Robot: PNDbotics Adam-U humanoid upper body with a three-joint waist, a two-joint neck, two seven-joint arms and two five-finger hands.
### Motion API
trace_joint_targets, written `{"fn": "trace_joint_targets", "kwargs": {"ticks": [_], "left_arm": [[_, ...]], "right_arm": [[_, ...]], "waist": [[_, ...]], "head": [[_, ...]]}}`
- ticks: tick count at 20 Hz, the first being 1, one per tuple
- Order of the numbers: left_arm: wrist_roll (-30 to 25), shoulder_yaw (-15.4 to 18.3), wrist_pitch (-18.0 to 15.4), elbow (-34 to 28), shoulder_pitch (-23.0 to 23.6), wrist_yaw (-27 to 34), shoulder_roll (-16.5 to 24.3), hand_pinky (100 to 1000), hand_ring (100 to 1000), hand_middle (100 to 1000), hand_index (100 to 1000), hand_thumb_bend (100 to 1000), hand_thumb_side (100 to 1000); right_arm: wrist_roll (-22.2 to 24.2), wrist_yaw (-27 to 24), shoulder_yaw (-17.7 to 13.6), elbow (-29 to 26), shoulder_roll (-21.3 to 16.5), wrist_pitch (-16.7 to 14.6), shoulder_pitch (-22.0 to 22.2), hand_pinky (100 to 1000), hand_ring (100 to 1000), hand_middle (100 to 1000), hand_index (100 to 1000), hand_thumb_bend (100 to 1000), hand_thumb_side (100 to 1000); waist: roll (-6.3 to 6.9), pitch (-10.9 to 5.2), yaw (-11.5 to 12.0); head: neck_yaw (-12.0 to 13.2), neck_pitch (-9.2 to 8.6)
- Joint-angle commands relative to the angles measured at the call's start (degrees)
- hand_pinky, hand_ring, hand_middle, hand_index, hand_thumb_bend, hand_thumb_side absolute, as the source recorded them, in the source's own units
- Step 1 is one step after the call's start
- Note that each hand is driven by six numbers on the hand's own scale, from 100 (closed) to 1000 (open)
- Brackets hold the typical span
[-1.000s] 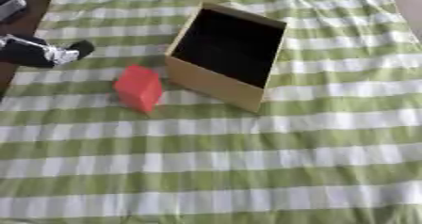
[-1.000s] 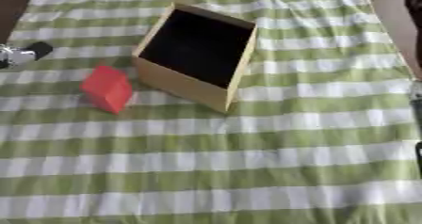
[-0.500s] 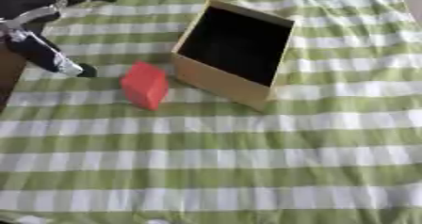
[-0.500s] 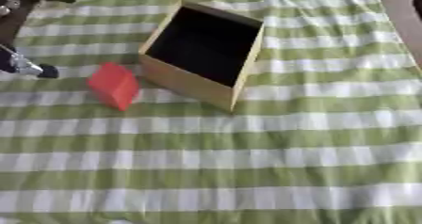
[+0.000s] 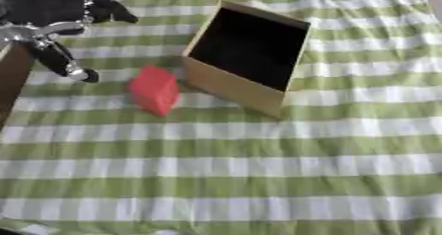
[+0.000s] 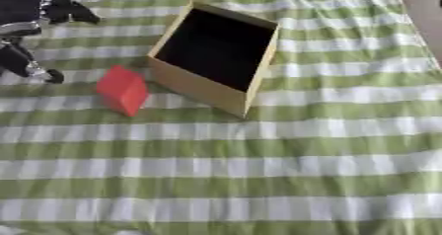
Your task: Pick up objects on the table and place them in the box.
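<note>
I have my left hand (image 5: 60, 31) up in the near-left... rather, the upper left corner of the view, black with silver joints, hanging over the green-and-white checked cloth (image 5: 259, 170) that covers the worktop (image 5: 13, 86). Its fingers are spread and fairly straight: one reaches out to the right at the top, another (image 5: 73, 68) points down and to the right. They curl round nothing, so I read the hand as released and empty.

The red block (image 5: 155, 89) lies on the cloth just below and to the right of that hand, close to the lower fingertip but apart from it; I see cloth between the two. The block looks tilted, one corner pointing down toward me.

Further right of the hand, just beyond the block, stands the box (image 6: 216, 56), tan cardboard with a dark inside, open at the top and turned at an angle to the stripes. Its near-left wall sits just beside the block; I cannot tell whether the two touch. I can make out nothing inside the box, only its dark interior.

At the left edge, below the hand, a strip of brown worktop shows where the cloth ends.

My right hand shows in neither eye view.
</note>
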Motion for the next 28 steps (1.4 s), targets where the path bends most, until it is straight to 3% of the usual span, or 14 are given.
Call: {"fn": "trace_joint_targets", "kwargs": {"ticks": [1,10,12,14,19,28], "left_arm": [[-2.6,-0.8,0.8,3.1,-2.2,2.6,-0.3,945,820,836,987,720,160],[-10.9,-2.2,-0.5,5.5,-5.9,9.8,-2.4,971,825,838,988,742,310],[-23.0,0.7,1.9,4.2,-7.4,14.1,-2.4,971,825,839,986,747,320],[-28.1,1.4,5.1,2.7,-8.1,17.9,-2.0,972,826,841,985,749,342],[-29.7,-0.8,8.1,2.2,-8.9,21.0,-2.5,990,827,850,985,731,380],[-29.8,-2.6,9.1,5.5,-9.1,19.5,-4.8,1000,829,840,960,724,424]], "right_arm": [[0.2,-0.4,0.0,-1.1,-0.8,0.0,-0.4,888,732,726,878,100,586],[0.4,-0.5,0.2,-1.1,-0.8,0.4,-0.2,889,732,726,879,100,593],[0.5,-0.5,0.3,-1.1,-0.9,0.6,0.0,889,732,727,880,100,594],[0.5,-0.6,0.3,-1.1,-0.9,0.6,0.1,889,732,727,880,100,594],[0.5,-0.6,0.3,-1.1,-0.9,0.7,0.1,889,732,727,880,100,594],[0.4,-0.8,0.2,-1.1,-0.6,0.6,0.0,890,732,727,881,100,594]], "waist": [[-0.02,-1.32,0.1],[0.23,-1.35,0.3],[0.31,-1.41,0.6],[0.47,-1.41,0.6],[0.66,-1.4,0.5],[0.65,-1.39,0.0]], "head": [[0.2,-0.27],[0.3,-0.42],[0.0,-0.35],[0.0,-0.36],[-0.1,-0.4],[0.0,-0.52]]}}
